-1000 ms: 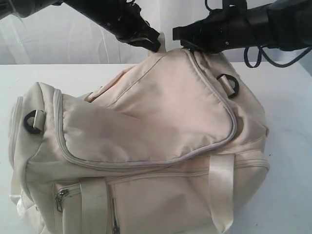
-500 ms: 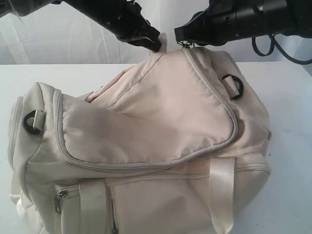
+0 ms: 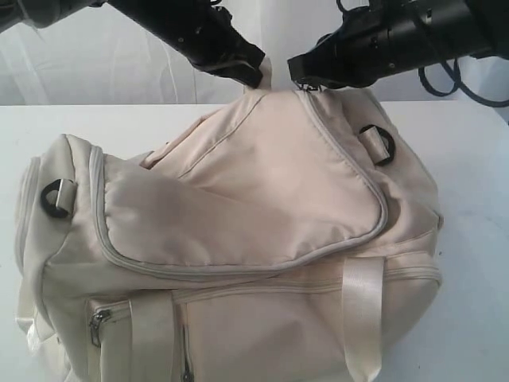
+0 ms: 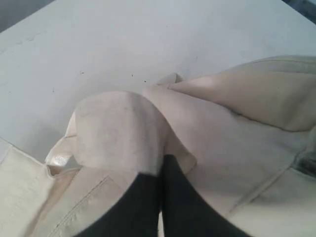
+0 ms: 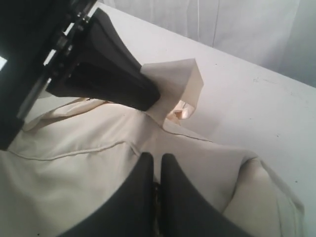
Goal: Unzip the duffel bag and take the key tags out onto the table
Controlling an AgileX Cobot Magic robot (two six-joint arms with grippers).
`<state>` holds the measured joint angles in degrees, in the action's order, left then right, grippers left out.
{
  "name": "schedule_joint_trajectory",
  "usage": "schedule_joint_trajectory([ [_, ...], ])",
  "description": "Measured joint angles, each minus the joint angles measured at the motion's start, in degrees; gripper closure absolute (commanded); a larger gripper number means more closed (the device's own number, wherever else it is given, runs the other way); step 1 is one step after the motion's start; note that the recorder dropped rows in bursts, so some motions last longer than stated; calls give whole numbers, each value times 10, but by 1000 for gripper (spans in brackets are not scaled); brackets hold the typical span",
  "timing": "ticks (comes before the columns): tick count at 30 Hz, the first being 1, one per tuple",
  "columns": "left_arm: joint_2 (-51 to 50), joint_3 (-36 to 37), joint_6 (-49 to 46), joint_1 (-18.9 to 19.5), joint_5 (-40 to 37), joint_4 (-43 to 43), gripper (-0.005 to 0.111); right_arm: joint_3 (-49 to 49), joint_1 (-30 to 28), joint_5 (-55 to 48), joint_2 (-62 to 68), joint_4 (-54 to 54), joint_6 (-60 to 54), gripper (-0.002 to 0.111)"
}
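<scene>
Left gripper (image 4: 160, 172) is pinching a cream fabric tab (image 4: 118, 128) at the top of the duffel bag (image 3: 254, 199), jaws clamped together on it. My right gripper (image 5: 157, 159) is sitting just beside it at the upper end of the grey zipper (image 3: 350, 159), jaws pressed nearly together; I cannot tell whether it is gripping the pull. I am seeing the bag lying on the white table (image 3: 469, 239), its flap zipped closed.

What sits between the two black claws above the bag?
Only the duffel bag's own cream fabric: the tab that the left gripper pinches and a stretch of top panel. The right wrist view shows it.
</scene>
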<state>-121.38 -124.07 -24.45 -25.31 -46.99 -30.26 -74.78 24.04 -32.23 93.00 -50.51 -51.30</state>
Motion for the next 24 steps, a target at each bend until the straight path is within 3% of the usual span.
schedule_joint_trajectory([
  [15, -14, -4, 24, -1, 28, -10, 107, 0, 0, -22, -50, 48, 12, 108],
  [24, -19, -4, 29, -1, 33, -8, 107, 0, 0, -159, -63, 197, 171, 108],
])
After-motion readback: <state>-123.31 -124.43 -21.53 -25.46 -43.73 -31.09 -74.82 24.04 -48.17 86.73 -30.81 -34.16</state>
